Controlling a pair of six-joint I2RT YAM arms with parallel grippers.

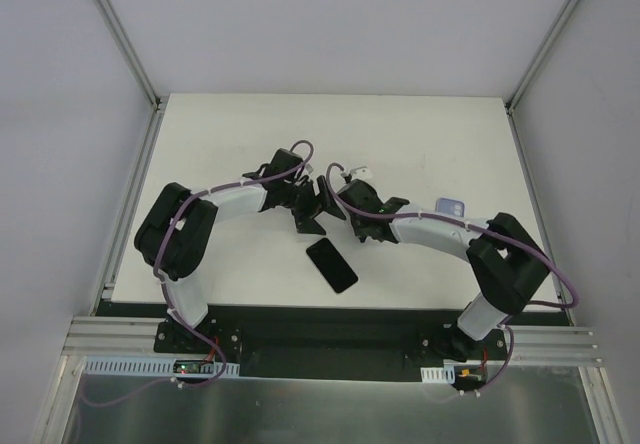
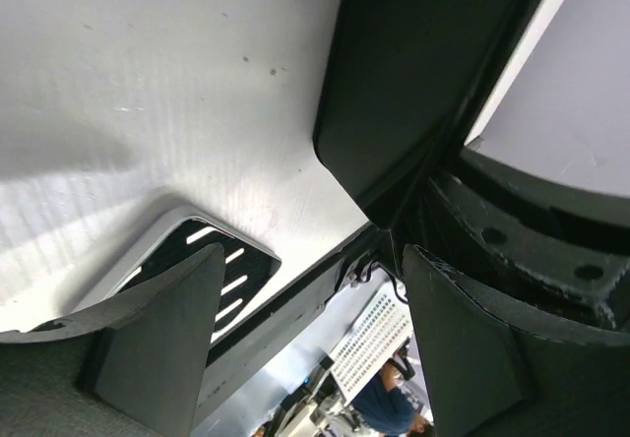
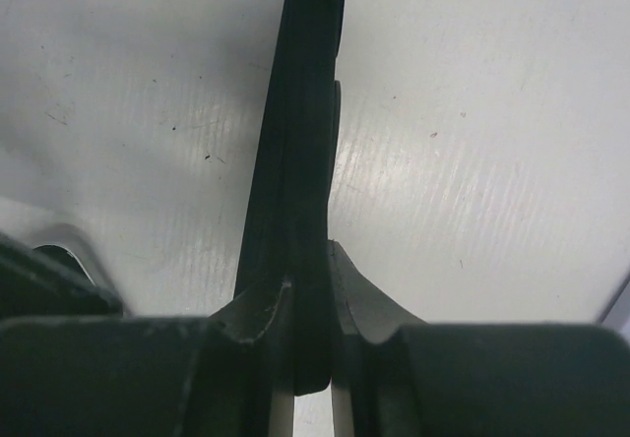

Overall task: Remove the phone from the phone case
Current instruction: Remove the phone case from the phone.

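Top external view: the phone lies flat on the white table, just near of where my two grippers meet. It is a thin black rectangle with rounded corners. Its long axis runs diagonally, one short end pointing far-left and the other near-right. It is bare and lies apart from the phone case, which is held above the table between my arms, just far of the phone.

Right wrist view: my right gripper is clamped on the phone case, one finger pressing each face. The case appears edge-on as a thin, dark, matte strip. Its long axis runs straight away from the fingers and leans slightly right at the far end.

Left wrist view: my left gripper stands wide apart and grips nothing. A rounded corner of the phone case, smooth and black, hangs just beyond the fingertips, closer to the right-hand one. Below on the left, the phone shows a glossy dark face with bright reflected bars and a pale, metallic-looking rim.

Top external view, right side: a small lavender object rests on the table beside my right arm; I cannot tell what it is.
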